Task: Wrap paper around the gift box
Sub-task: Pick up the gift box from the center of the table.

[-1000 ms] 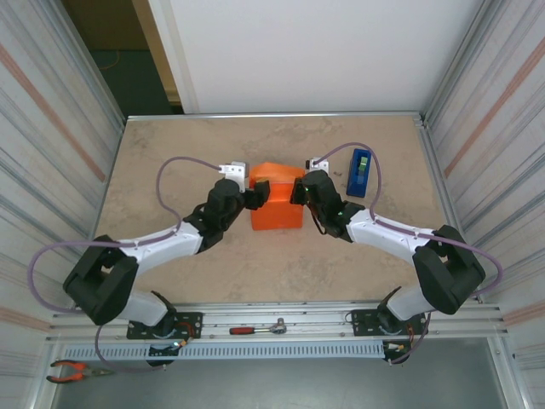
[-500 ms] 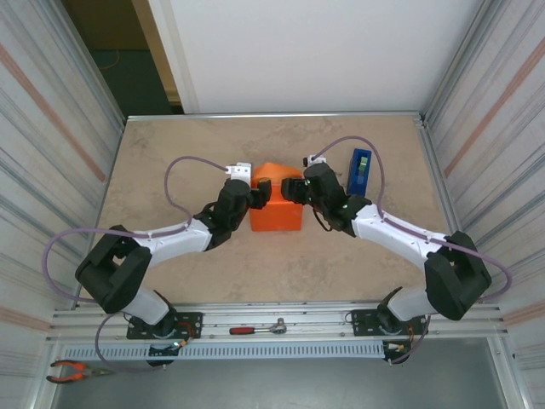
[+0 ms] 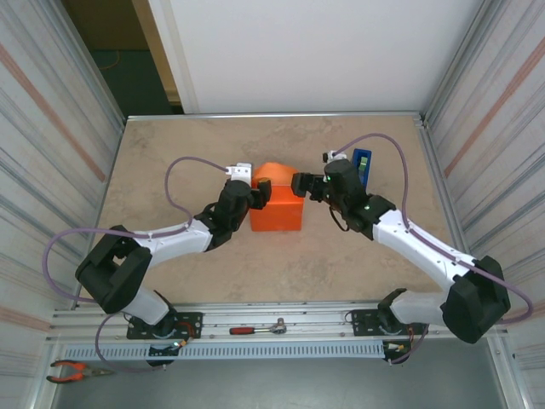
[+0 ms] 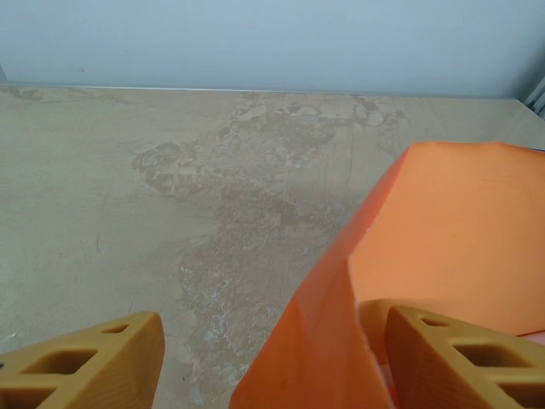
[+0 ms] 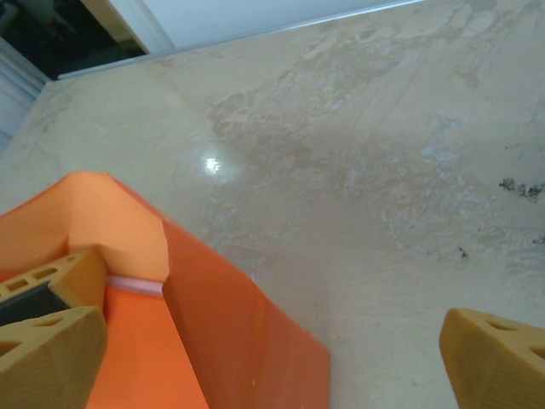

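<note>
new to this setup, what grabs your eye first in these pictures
A bright orange matte paper sheet, folded into a boxy bundle, sits in the middle of the beige stone-patterned table. The left tool and right tool flank it, one at each side, both open. An upright blue tape dispenser stands by the right arm, toward the far right.

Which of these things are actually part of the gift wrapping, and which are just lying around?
Part of the job:
orange paper
pink box, just an edge peeking out of the paper
left gripper
right gripper
blue tape dispenser, probably, though untouched

Just lying about:
red-handled tool
orange-handled pliers
</note>
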